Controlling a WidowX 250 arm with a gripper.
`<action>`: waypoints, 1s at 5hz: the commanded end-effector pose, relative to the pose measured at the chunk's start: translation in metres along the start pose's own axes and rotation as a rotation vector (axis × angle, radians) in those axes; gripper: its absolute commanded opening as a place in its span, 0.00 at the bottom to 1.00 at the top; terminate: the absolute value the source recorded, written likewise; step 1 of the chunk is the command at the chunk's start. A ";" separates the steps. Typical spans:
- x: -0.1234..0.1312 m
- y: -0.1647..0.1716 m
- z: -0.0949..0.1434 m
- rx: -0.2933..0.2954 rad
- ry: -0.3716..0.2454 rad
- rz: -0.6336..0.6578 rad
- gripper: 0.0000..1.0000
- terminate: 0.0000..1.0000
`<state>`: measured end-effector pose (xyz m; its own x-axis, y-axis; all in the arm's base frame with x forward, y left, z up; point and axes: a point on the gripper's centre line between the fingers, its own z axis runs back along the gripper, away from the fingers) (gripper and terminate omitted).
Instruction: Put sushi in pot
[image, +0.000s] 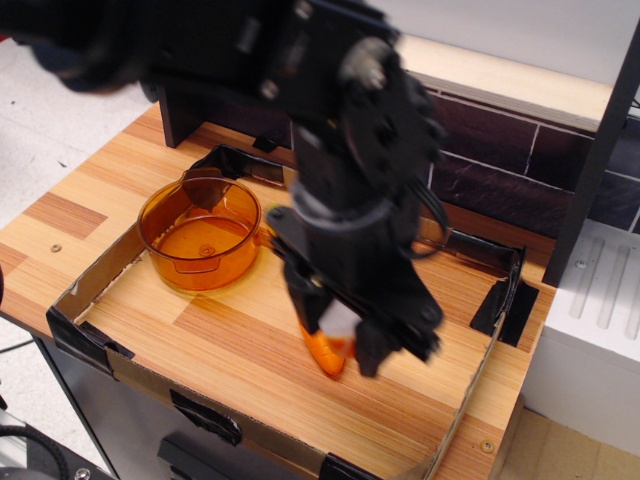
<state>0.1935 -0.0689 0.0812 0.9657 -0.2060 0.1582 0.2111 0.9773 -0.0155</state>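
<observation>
My gripper (340, 338) hangs over the middle of the wooden tray area, shut on the sushi (336, 322). The sushi's white rice side shows between the fingers and its orange side hangs just below. It is lifted off the board. The pot (172, 262), round and amber-orange, stands empty at the back left of the tray, well to the left of the gripper. The arm is motion-blurred.
A low cardboard wall with black tape (95, 345) rings the board. The arm hides the yellow banana and part of the orange carrot. A black post (175, 110) stands behind the pot. A white unit (590, 340) sits to the right.
</observation>
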 end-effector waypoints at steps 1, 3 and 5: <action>0.011 0.068 0.028 0.072 -0.044 0.173 0.00 0.00; 0.005 0.126 0.016 0.145 0.031 0.301 0.00 0.00; 0.004 0.145 0.000 0.183 0.081 0.374 0.00 0.00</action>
<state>0.2331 0.0674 0.0618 0.9834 0.1729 0.0554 -0.1784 0.9769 0.1176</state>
